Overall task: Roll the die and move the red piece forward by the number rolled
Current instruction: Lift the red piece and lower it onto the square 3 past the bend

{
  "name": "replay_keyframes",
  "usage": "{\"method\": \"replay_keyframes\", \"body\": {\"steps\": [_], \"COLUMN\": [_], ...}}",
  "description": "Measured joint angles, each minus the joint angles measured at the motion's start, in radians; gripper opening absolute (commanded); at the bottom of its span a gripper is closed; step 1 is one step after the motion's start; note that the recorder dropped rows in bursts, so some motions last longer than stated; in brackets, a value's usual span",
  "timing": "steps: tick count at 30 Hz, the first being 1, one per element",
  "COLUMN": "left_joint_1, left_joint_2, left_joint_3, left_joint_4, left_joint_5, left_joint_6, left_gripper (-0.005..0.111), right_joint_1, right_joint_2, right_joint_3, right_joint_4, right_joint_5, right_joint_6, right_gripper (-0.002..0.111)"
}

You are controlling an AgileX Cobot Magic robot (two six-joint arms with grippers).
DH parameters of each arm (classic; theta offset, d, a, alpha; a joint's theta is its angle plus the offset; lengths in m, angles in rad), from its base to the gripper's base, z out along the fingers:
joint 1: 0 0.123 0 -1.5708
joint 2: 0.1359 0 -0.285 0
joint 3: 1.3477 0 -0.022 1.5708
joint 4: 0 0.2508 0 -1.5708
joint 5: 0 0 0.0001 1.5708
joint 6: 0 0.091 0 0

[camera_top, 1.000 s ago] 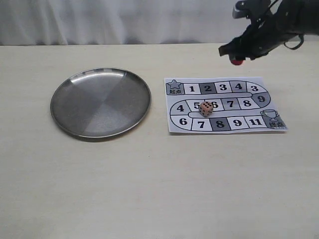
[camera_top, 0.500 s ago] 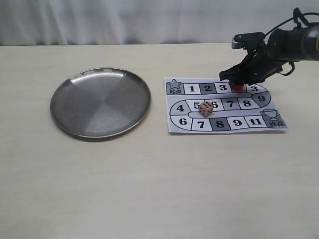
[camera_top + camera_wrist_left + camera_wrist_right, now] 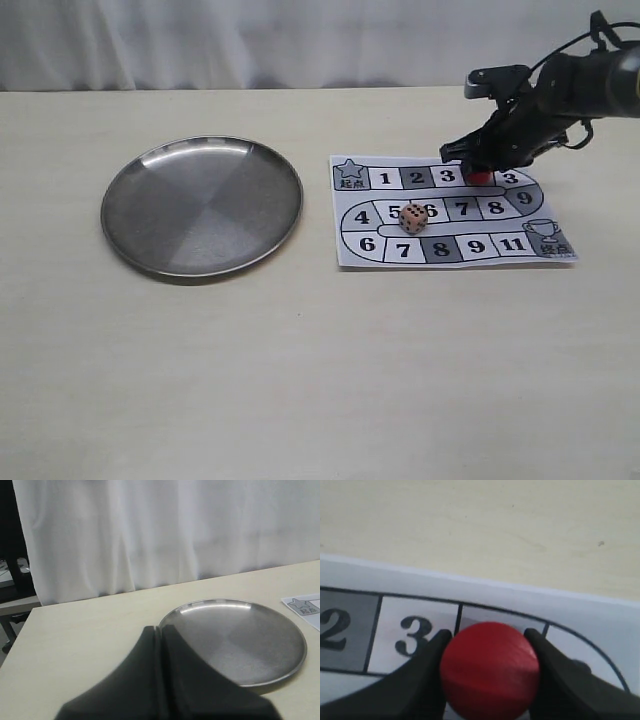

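**A:** Where does everything stand?

**B:** On the table [image 3: 300, 380], the plate [image 3: 130, 190] lies toward the left edge and the board [image 3: 350, 260] toward the right. The left gripper [image 3: 160, 680] is clenched on nothing. The right gripper [image 3: 480, 168] clasps the red piece [image 3: 490, 667] low over square 4, at the board's far edge. The die [image 3: 413, 217] rests on the board's middle row, by squares 5 and 6.

**A:** Which step is this?

**B:** Touching the piece down without letting go, I judge. Next the gripper needs to keep its hold and lift the piece away again.

**A:** What has changed?

**B:** A second ago the gripper held the piece in the air beyond the board's far edge. It has since come down. The die and plate haven't moved.
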Motion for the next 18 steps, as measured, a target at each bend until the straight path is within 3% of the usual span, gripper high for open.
{"method": "replay_keyframes", "body": {"steps": [12,18], "left_joint_1": [0.000,0.000], "left_joint_2": [0.000,0.000], "left_joint_3": [0.000,0.000], "left_joint_4": [0.000,0.000], "left_joint_5": [0.000,0.000], "left_joint_6": [0.000,0.000], "left_gripper": [0.000,0.000], "right_joint_1": [-0.023,-0.064], "right_joint_2": [-0.269,-0.263], "right_joint_3": [-0.029,-0.023], "right_joint_4": [-0.053,-0.061], "right_joint_5": [0.074,0.074], "right_joint_6": [0.010,0.031], "right_gripper": [0.005,0.005]}}
